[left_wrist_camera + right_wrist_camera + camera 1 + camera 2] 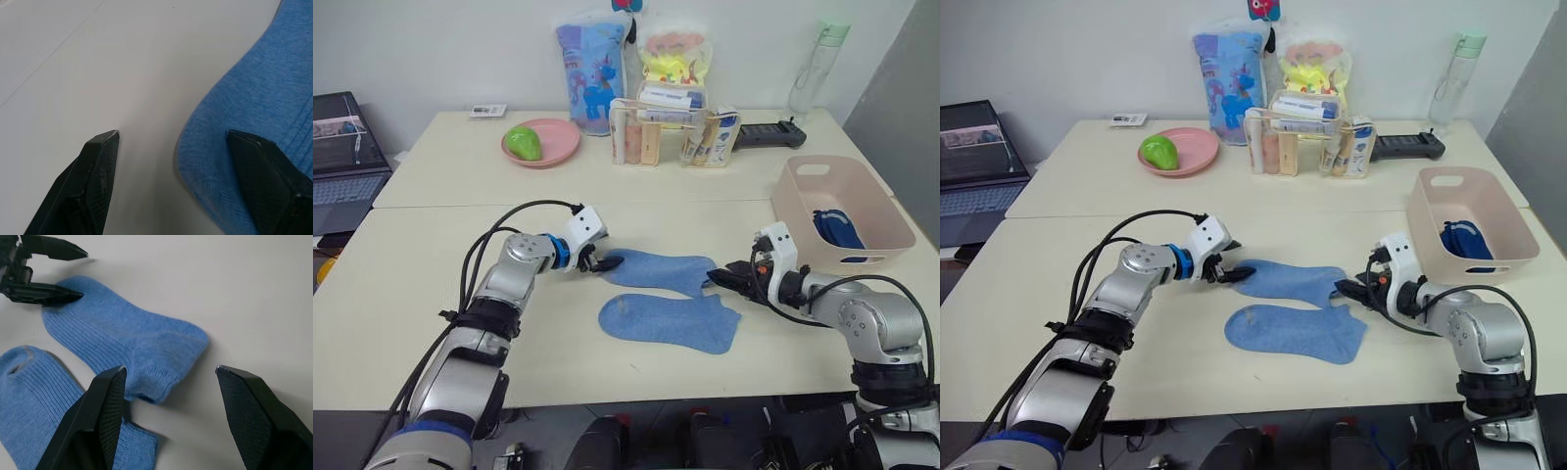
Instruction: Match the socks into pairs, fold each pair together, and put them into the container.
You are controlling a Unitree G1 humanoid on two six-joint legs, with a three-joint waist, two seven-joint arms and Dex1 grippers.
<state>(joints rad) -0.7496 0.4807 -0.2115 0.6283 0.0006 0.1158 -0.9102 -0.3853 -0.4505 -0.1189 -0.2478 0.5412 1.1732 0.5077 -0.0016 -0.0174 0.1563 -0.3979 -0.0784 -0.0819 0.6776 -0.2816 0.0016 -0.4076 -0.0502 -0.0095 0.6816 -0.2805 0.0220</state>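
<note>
Both grippers, left [598, 262] and right [718, 277], jaws apart at opposite ends of far light blue knit sock [658, 269] on cream table [431, 284].

two socks [671, 294] mid-table, container [842, 211] to their right

The dark navy socks [839, 231] inside the container [803, 211] are partly hidden by its near wall, so it cannot be told how many lie there. At the left edge of the frame a laptop [342, 162] is cut off. The labels on the boxes [671, 132] at the top centre are too small to be read. In the left wrist view, the light blue sock [254, 142] is cut off by the right edge.
</note>
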